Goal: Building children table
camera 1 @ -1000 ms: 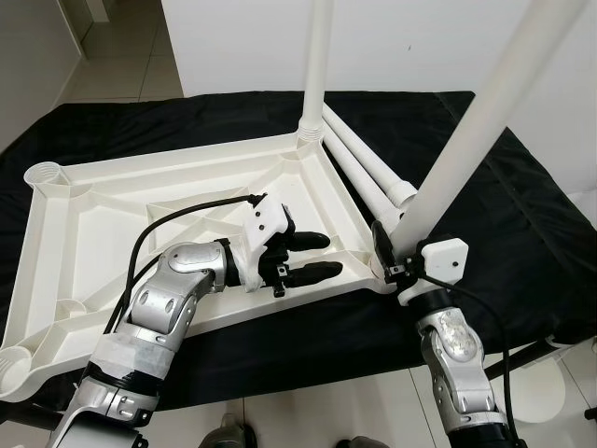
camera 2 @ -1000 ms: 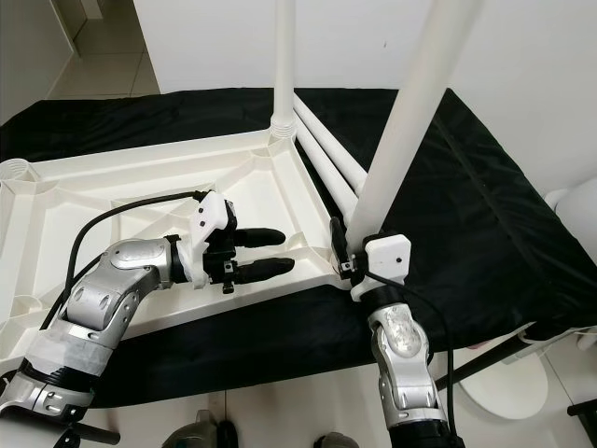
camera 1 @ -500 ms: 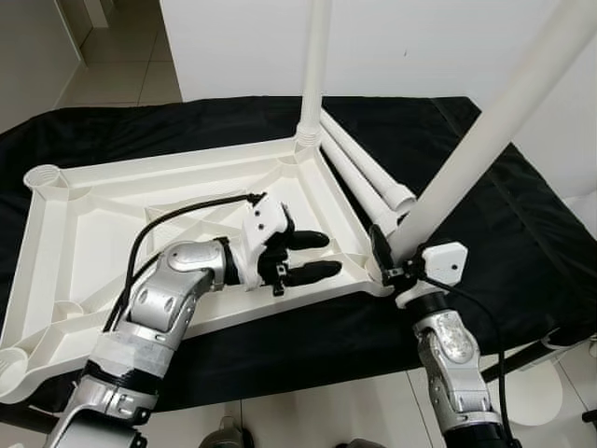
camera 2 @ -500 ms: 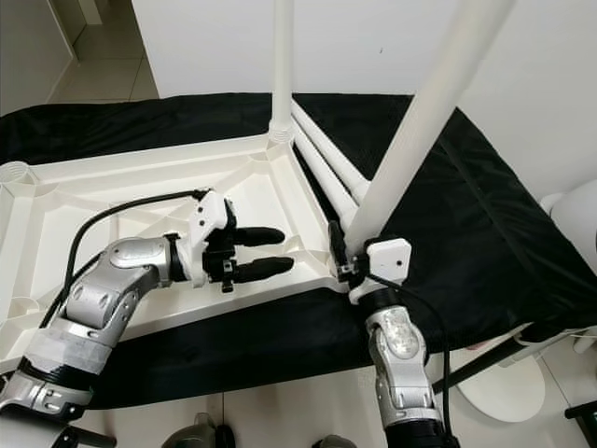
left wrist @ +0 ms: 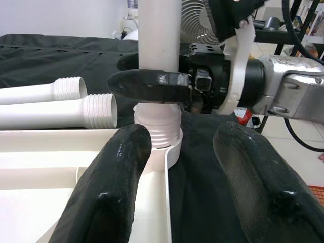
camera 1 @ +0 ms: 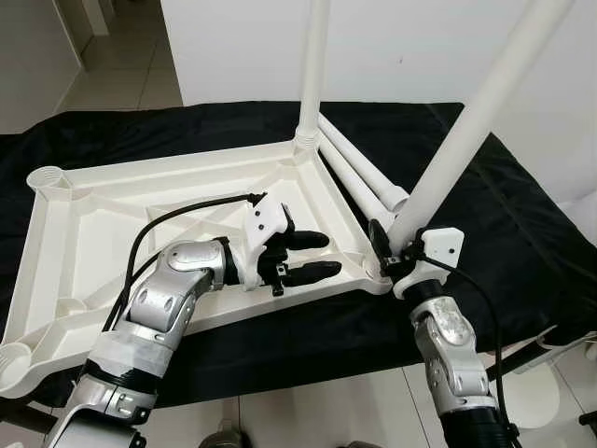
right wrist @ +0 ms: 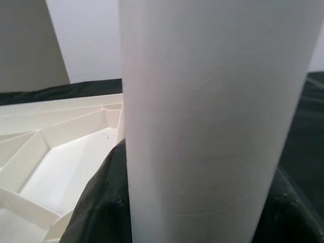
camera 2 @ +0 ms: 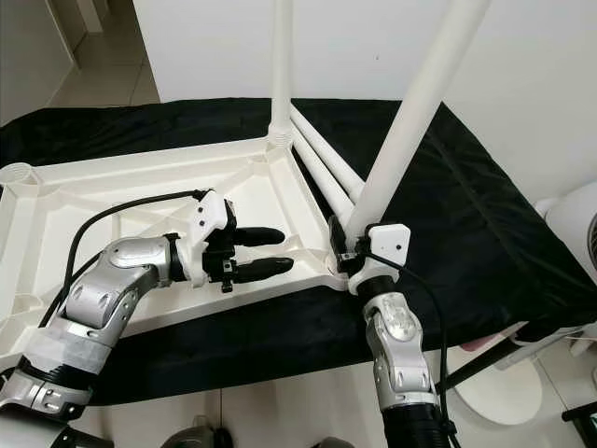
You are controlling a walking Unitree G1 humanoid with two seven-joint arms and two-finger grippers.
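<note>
The white tabletop (camera 1: 103, 233) lies upside down on a black cloth. One white leg (camera 1: 313, 75) stands upright in its far right corner. My right gripper (camera 1: 387, 245) is shut on a second leg (camera 1: 466, 121), which leans rightward. In the left wrist view this leg's threaded end (left wrist: 157, 129) sits in the near right corner socket. My left gripper (camera 1: 322, 257) hovers open over the tabletop's right side, its fingertips pointing at that corner and holding nothing. Two loose legs (camera 1: 364, 173) lie side by side on the cloth beyond the tabletop's right edge.
Open sockets show at the far left corner (camera 1: 47, 177) and the near left corner (camera 1: 14, 359). The cloth-covered surface (camera 1: 522, 215) ends close in front of me, with tiled floor below. A white round object (camera 2: 571, 219) stands at the right.
My right gripper has shifted slightly with its leg, which now stands a little steeper at the corner socket. The left gripper has stayed in place.
</note>
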